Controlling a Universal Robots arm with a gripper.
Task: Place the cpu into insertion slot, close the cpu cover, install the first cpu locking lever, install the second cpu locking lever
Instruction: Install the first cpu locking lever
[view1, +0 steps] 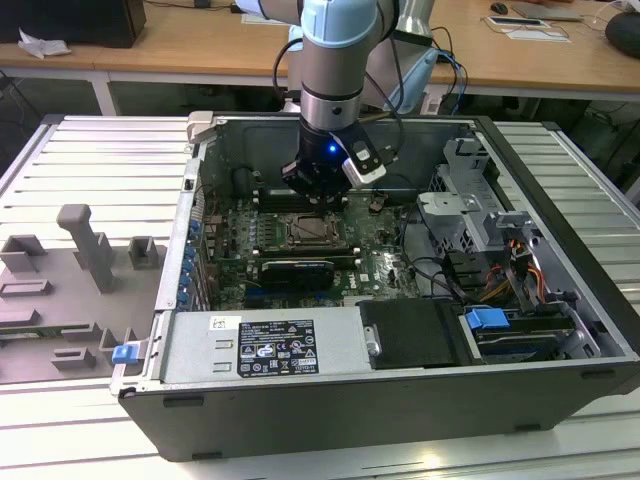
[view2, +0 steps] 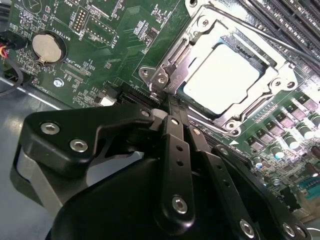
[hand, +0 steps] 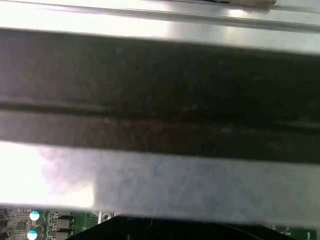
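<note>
In the second wrist view the cpu (view2: 223, 80) lies seated in the insertion slot (view2: 250, 55), right of centre in the upper frame, with the cpu cover (view2: 172, 67) folded down around it. The hand (view2: 172, 112) has its fingers drawn together at the cover's near edge, seemingly pressing on a thin lever there, though an actual grip cannot be confirmed. The lever could slip off the narrow fingertips and spring back, or sideways pressure could scrape the green board (view2: 100, 55).

You saw the cpu (view2: 223, 80) with a smooth, pale satin metal top. The cpu cover (view2: 176, 65) was bright, glossy metal. The gripper (view2: 172, 112) links were matt black with shiny screw heads.
</note>
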